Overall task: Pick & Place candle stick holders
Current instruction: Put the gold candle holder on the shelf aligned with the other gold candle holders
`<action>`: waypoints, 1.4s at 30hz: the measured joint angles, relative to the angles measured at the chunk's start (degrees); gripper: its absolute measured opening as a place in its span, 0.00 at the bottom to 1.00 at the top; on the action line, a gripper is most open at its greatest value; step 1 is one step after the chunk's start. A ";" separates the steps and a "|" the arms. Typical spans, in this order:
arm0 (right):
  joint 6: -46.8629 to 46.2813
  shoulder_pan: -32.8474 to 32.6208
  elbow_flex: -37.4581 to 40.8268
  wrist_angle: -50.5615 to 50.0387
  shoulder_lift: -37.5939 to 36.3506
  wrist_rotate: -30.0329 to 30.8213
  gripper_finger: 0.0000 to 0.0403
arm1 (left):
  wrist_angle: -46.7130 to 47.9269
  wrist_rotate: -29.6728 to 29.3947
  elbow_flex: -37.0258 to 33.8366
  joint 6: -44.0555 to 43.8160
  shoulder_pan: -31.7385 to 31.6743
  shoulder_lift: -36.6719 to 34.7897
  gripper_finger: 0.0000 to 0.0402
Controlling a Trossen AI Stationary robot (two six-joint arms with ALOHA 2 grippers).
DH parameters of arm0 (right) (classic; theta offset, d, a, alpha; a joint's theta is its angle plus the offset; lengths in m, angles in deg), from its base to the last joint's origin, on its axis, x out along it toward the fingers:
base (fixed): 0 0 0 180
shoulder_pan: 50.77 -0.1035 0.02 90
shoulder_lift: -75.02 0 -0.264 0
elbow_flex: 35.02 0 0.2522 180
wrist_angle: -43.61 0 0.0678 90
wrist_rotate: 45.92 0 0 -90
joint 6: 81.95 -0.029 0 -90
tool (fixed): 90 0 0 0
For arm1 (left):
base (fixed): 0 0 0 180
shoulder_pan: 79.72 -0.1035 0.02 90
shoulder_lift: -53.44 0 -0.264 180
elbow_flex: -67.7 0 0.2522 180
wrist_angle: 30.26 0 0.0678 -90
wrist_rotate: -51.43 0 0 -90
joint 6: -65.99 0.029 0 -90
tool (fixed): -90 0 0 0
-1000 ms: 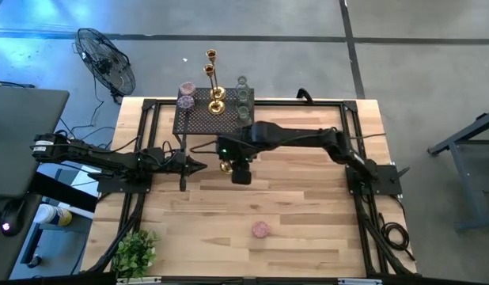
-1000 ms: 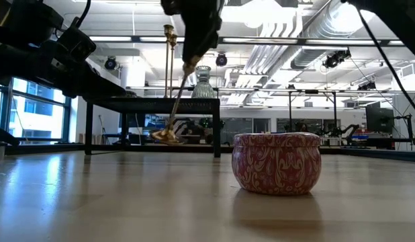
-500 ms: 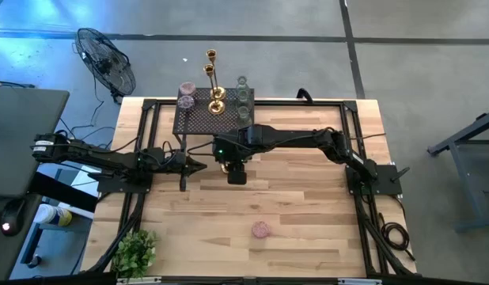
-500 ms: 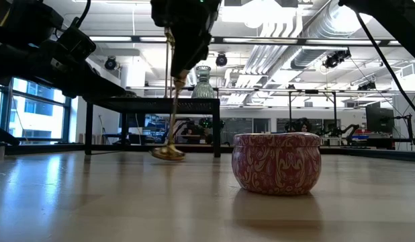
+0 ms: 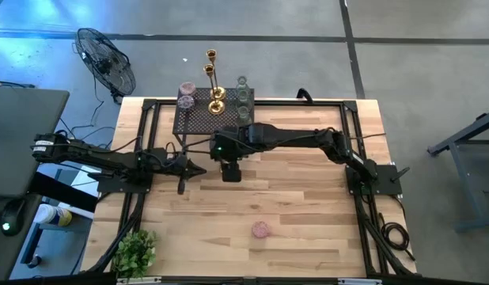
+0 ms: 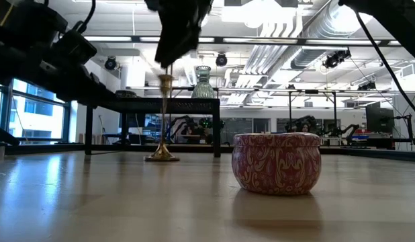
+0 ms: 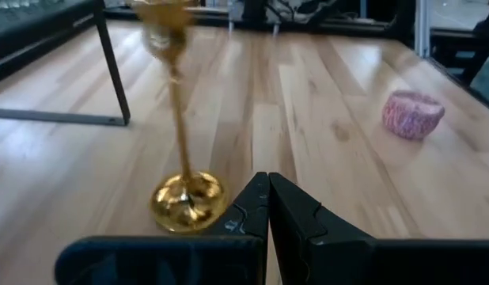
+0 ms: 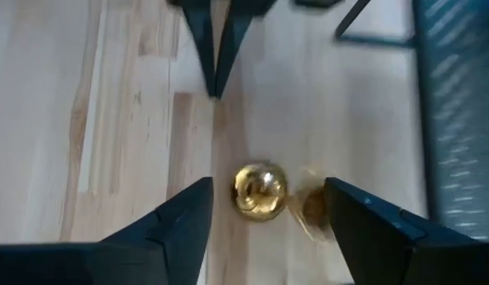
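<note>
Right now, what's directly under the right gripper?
The tall gold candlestick stands upright on the table, between the open fingers of the right gripper, which are clear of it. In the high view the gripper covers the candlestick completely.

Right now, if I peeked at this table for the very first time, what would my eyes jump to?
Probably the tall slim gold candlestick standing upright on the wooden table in front of the black mesh rack, with the right gripper open just above it. Next, the round pink patterned holder sitting alone nearer the table's front edge. The left gripper, shut, points past the candlestick's base.
</note>
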 joint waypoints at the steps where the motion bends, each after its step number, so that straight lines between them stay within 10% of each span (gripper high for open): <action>1: 0.26 -0.39 -0.95 -0.31 -0.48 1.26 0.57 | -0.09 0.06 0.07 -0.01 0.00 -0.03 0.01; 8: 4.09 -4.28 2.50 2.84 -6.32 7.51 0.33 | 0.92 0.67 0.16 0.00 0.00 0.02 0.01; 14: 5.57 -6.32 26.50 24.29 -15.74 6.00 0.03 | 1.58 1.34 0.19 -1.85 0.01 0.03 0.01; 27: 0.99 -6.21 85.21 89.65 -41.49 9.10 0.01 | 0.06 -8.49 3.60 -6.21 6.66 4.09 0.01; 34: -1.12 -6.21 98.45 103.56 -49.88 9.65 0.03 | -3.77 -21.73 8.91 -8.69 12.35 15.81 0.06; 42: -1.07 -6.61 101.71 105.70 -53.42 9.31 0.01 | -11.90 -25.55 11.85 -10.08 11.32 26.60 0.42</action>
